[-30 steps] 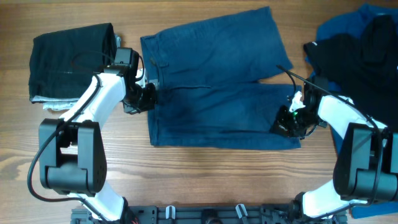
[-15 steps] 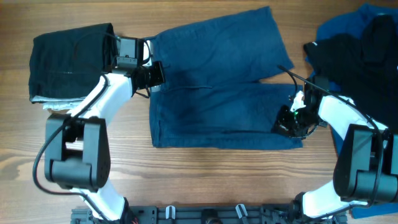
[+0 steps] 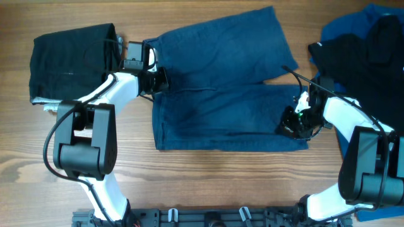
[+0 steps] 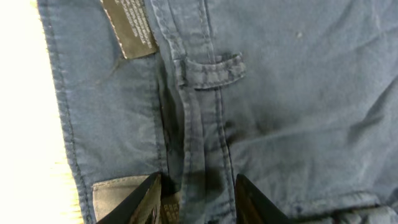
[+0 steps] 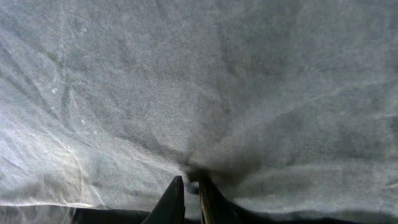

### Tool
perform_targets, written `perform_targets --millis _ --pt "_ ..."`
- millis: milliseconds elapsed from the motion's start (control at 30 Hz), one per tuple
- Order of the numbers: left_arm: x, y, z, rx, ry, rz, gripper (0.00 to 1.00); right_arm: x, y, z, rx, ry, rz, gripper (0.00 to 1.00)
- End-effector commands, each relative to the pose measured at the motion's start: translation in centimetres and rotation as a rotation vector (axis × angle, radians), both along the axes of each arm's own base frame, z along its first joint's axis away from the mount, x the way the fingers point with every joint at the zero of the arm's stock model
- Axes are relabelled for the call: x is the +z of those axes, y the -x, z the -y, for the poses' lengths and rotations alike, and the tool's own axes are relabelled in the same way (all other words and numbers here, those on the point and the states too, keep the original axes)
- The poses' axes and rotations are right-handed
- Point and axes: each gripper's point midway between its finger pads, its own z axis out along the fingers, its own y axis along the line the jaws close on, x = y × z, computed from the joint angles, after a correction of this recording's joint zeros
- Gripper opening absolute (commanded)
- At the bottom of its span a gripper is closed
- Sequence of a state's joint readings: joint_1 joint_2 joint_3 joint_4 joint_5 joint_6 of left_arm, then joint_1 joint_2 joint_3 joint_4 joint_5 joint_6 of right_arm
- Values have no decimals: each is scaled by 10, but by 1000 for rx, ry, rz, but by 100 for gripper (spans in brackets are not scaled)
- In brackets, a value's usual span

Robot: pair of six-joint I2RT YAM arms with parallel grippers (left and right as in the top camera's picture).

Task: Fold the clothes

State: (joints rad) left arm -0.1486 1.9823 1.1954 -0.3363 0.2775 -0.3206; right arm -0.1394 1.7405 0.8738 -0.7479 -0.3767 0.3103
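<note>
Dark navy shorts (image 3: 221, 94) lie spread flat in the middle of the table, waistband to the left and both legs to the right. My left gripper (image 3: 158, 79) rests over the waistband. In the left wrist view its jaws (image 4: 199, 199) stand apart, astride a seam below a belt loop (image 4: 211, 70) and a label (image 4: 129, 28). My right gripper (image 3: 291, 123) sits on the near leg by its hem. The right wrist view shows it (image 5: 191, 193) shut on a small pinch of the shorts' fabric (image 5: 205, 93).
A folded black garment (image 3: 72, 60) with a pale layer (image 3: 53, 106) under it lies at the back left. A heap of black and brighter blue clothes (image 3: 366, 44) fills the back right corner. Bare wooden table (image 3: 208, 176) runs along the front.
My left gripper moved up along the waistband toward the far edge and its jaws came apart. The right gripper stayed where it was, still pinching the fabric.
</note>
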Motion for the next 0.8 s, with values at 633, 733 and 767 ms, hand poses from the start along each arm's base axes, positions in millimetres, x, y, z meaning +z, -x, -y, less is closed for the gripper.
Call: perform_targets --millis 633,733,767 --pt "-5 -11 -4 -57 -56 46 48 -18 3 32 66 165 -18 20" --pt "-10 -23 -7 -82 -67 95 47 16 -34 36 85 179 114 24" --pt "-9 -28 -8 -80 -67 120 46 34 -52 35 129 178 194 29"
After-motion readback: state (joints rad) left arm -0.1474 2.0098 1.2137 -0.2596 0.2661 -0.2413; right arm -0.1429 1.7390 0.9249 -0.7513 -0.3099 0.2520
